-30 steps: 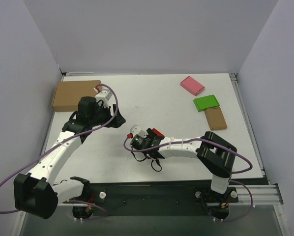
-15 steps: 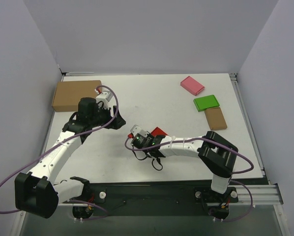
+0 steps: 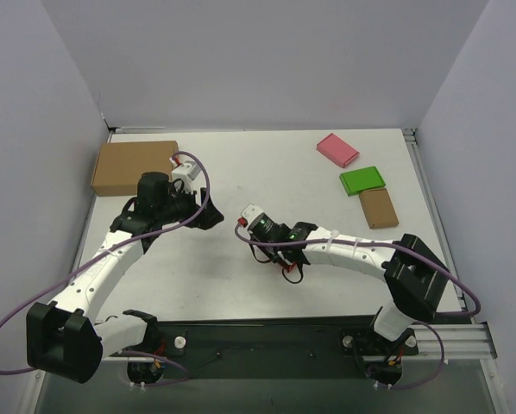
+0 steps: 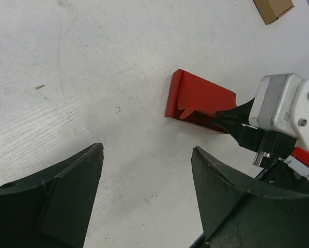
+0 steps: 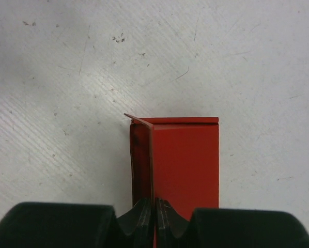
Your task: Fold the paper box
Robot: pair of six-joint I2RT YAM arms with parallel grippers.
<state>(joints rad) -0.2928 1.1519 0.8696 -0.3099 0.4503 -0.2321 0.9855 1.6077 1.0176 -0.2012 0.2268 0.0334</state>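
The paper box (image 5: 188,160) is bright red and lies flat on the white table, with one thin wall standing up along its left side. My right gripper (image 5: 154,204) is shut on the near end of that upright wall. The left wrist view shows the paper box (image 4: 198,98) lying ahead, with the right gripper's black fingers (image 4: 228,116) reaching it from the right. My left gripper (image 4: 148,150) hangs open above bare table, short of the box and touching nothing. In the top view my right wrist (image 3: 267,228) covers the box.
A large brown carton (image 3: 133,166) lies at the back left, beside my left arm. At the back right lie a pink flat box (image 3: 337,149), a green flat box (image 3: 362,180) and a small brown flat box (image 3: 378,207).
My right gripper has closed onto the box's upright wall. The right arm has turned and lifted a little, and the box no longer shows from above. My left arm barely moved.
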